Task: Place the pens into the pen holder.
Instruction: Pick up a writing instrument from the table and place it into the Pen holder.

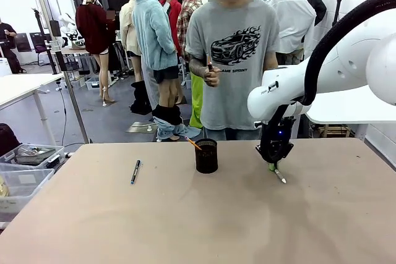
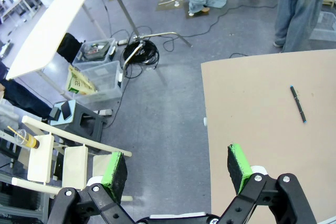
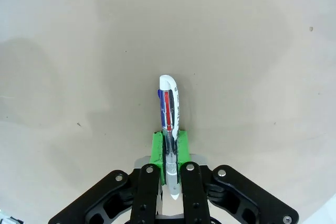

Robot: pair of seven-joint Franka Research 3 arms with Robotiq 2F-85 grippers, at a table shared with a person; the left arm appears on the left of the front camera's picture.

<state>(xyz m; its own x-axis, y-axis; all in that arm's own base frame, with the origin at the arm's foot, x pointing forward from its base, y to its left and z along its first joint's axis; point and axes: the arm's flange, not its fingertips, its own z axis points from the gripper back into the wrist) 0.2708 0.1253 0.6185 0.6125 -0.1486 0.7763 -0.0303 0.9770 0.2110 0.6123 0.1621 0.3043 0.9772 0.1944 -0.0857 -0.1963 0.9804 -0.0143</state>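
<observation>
The black mesh pen holder stands mid-table with the orange-yellow pen leaning out of its left rim. The dark blue-black pen lies flat on the table to the left. My right gripper is shut on the white-silver pen, just above the table to the right of the holder; the pen sticks out past the green pads. My left gripper hangs open and holds nothing, off the table's left edge above the floor.
A person stands at the far side behind the holder, one hand raised at the chest. Clear plastic bins sit on the floor at the left. White chairs stand below my left gripper.
</observation>
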